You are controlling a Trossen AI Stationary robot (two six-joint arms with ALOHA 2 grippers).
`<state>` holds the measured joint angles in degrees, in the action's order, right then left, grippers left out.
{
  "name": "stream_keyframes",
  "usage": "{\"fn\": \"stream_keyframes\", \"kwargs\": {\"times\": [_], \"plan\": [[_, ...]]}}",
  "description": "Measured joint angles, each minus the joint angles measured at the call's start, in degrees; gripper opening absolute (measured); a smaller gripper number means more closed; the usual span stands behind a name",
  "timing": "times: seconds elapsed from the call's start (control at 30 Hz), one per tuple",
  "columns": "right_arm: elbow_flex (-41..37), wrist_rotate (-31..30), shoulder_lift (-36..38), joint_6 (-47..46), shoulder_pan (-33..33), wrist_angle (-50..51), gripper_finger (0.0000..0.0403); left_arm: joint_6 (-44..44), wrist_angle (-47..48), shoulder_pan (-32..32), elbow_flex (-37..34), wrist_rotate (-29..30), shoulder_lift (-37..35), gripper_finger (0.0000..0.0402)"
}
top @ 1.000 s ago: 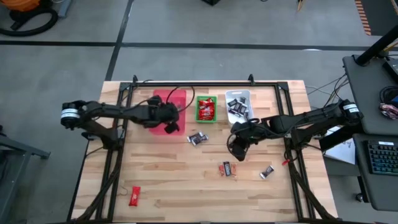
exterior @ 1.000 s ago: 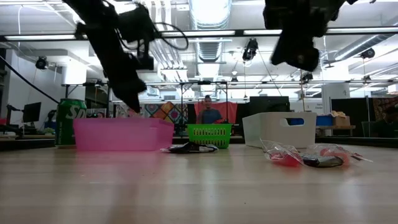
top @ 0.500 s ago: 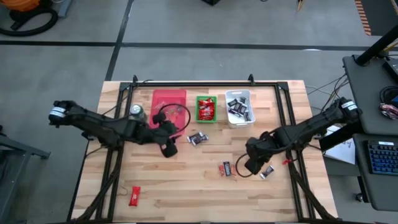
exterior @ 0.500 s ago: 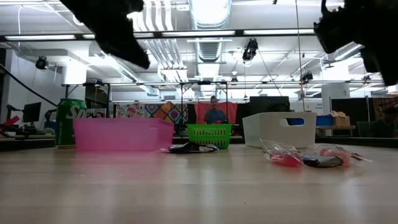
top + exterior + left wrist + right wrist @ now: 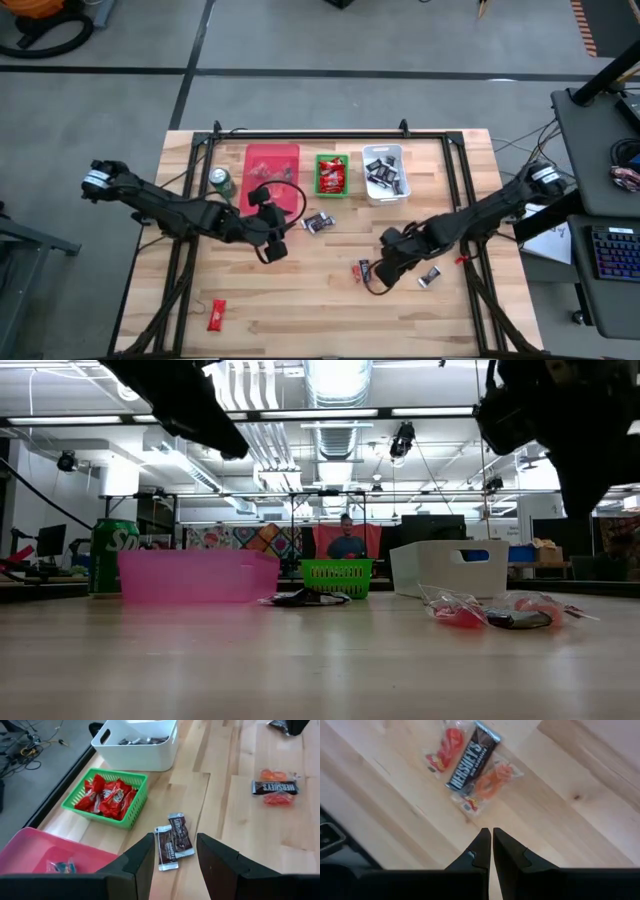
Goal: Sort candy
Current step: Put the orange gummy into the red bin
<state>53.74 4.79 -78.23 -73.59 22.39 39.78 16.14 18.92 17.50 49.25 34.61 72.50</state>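
Right gripper (image 5: 491, 851) moved toward glossy Hershey's bar (image 5: 472, 758), fingers closed, empty | left gripper (image 5: 173, 857) fingers apart, empty

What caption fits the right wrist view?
Shut right tool above a Hershey's bar lying among clear-wrapped sweets.

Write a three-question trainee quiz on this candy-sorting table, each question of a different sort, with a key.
1. True or false: the green basket holds red-wrapped candy.
2. Which bin sits beside the green can? A. white bin B. pink bin C. green basket
3. Fill in: the right end effector is ____ above the Hershey's bar, while the left end effector, open, points at two dark candy bars.

Key: 1 true; 2 B; 3 shut
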Motion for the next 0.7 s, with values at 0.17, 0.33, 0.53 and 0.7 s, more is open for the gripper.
{"fn": "stream_keyframes", "kwargs": {"times": [0.17, 0.33, 0.53, 0.7], "plan": [[1.31, 6.03, -5.01, 3.15, -0.02, 0.19, 0.0013, -0.15, 0.15, 0.09, 0.00, -0.02, 0.27, 0.0130], [3.12, 5.81, -9.44, 13.10, -0.02, 0.22, 0.0013, -0.24, 0.55, 0.11, 0.00, -0.03, 0.27, 0.0130], [5.59, 3.32, -12.19, 8.64, -0.04, 0.36, 0.0013, -0.63, 0.78, 0.11, 0.00, -0.04, 0.27, 0.0130], [7.97, 4.66, -12.38, 7.85, -0.04, 1.09, 0.0013, -1.08, 0.99, 0.11, -0.14, -0.04, 0.27, 0.0130]]}}
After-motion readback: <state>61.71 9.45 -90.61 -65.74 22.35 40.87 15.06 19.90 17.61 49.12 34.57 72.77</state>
